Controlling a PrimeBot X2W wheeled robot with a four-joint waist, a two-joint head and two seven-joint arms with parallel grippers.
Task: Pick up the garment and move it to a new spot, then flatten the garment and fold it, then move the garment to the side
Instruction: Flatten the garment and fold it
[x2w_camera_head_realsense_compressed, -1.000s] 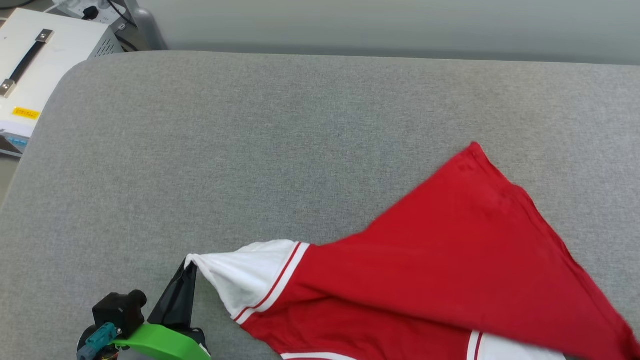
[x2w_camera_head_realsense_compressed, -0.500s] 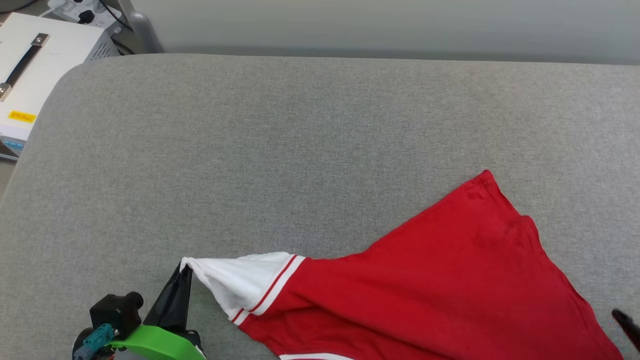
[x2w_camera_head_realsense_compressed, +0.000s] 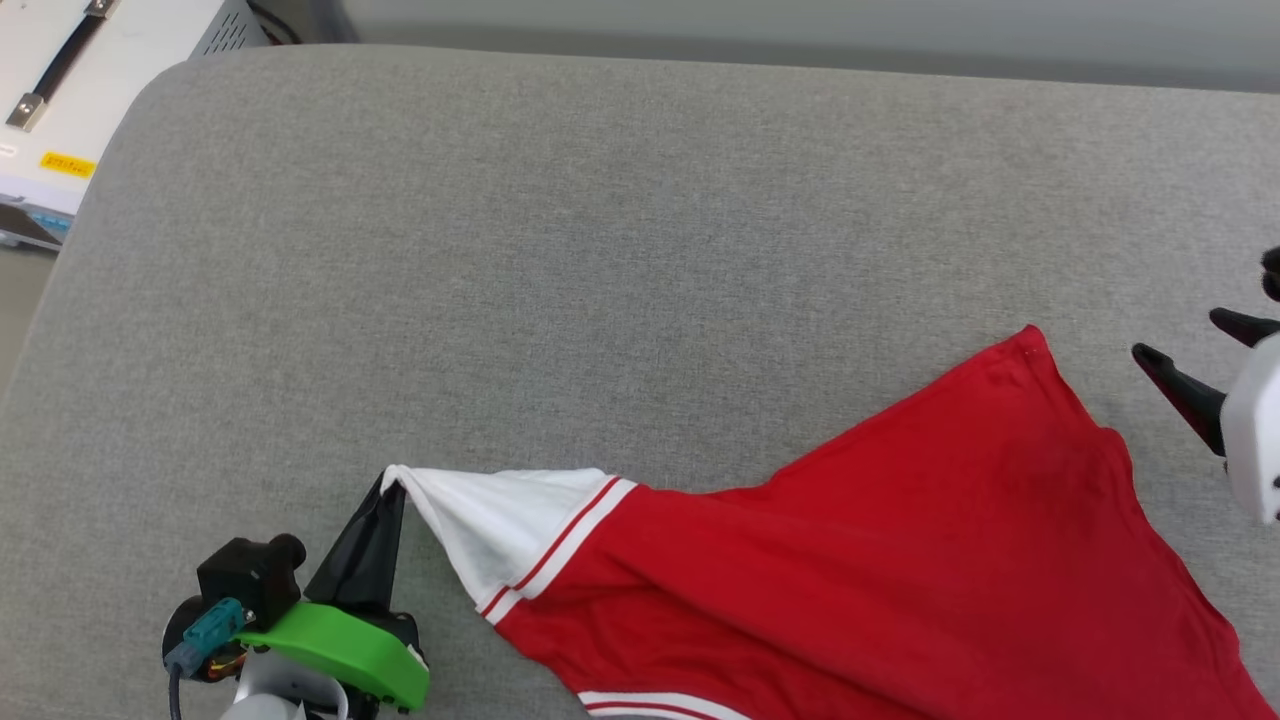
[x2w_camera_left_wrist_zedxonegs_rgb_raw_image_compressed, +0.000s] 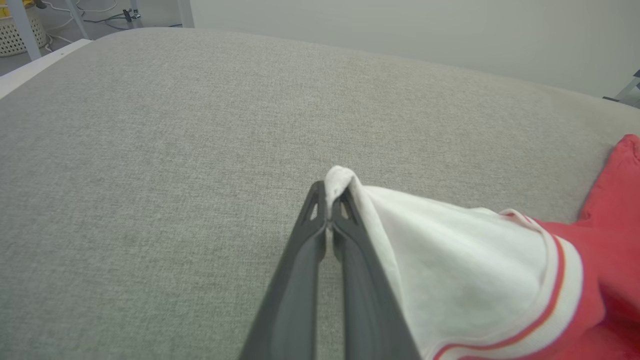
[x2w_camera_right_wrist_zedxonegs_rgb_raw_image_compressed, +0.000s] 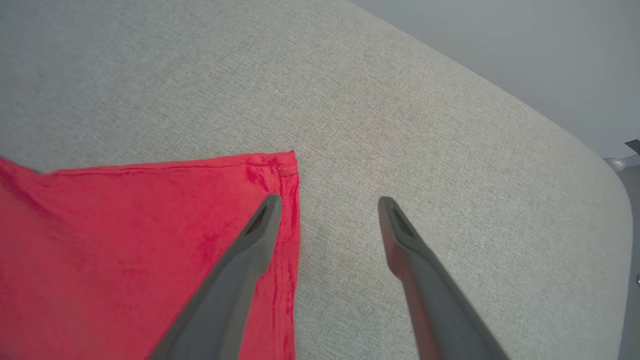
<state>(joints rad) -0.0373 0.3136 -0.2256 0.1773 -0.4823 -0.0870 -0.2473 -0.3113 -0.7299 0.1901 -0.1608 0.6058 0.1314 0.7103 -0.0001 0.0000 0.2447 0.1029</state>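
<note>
now that our right end effector (x2w_camera_head_realsense_compressed: 1178, 333) has sprung wide and let go, the garment (x2w_camera_head_realsense_compressed: 900, 540) lies slack on the grey padded worktop (x2w_camera_head_realsense_compressed: 600, 250), its red hem corner (x2w_camera_right_wrist_zedxonegs_rgb_raw_image_compressed: 285, 160) flat near the spread fingers. at the garment's other end our left end effector (x2w_camera_left_wrist_zedxonegs_rgb_raw_image_compressed: 327, 187) is pressed together, pinching the white sleeve (x2w_camera_head_realsense_compressed: 500, 520) tip. we judge the move done, flattening next. far beyond the sleeve, off the worktop's corner, sits a white case (x2w_camera_head_realsense_compressed: 60, 100); a pale wall runs behind.

Right gripper (x2w_camera_right_wrist_zedxonegs_rgb_raw_image_compressed: 328, 200) newly open, garment (x2w_camera_right_wrist_zedxonegs_rgb_raw_image_compressed: 125, 240) corner loose beside it.
</note>
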